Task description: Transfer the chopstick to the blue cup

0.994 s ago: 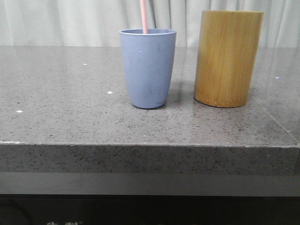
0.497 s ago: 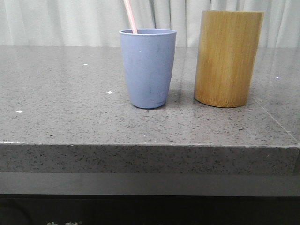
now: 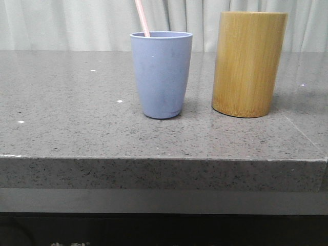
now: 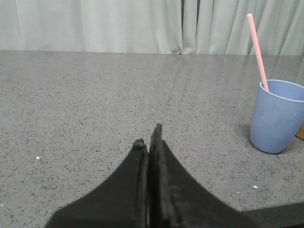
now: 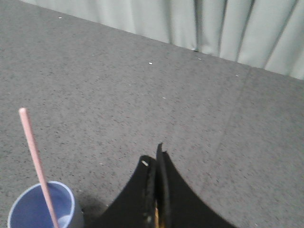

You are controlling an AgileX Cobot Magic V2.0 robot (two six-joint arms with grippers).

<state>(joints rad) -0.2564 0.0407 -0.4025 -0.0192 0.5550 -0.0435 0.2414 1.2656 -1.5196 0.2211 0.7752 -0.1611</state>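
The pale pink chopstick stands inside the blue cup, leaning left against its rim. From the left wrist, the blue cup sits off to one side with the chopstick sticking out of it, and my left gripper is shut on nothing, low over bare counter. From the right wrist, I look down on the cup and chopstick. My right gripper is shut and holds nothing, raised above and beside the cup.
A taller tan bamboo cylinder stands just right of the blue cup. The grey speckled counter runs to a front edge. Pale curtains hang behind.
The chopstick tipped from nearly upright to leaning left against the cup's rim a second ago, and has held still for the last half second.
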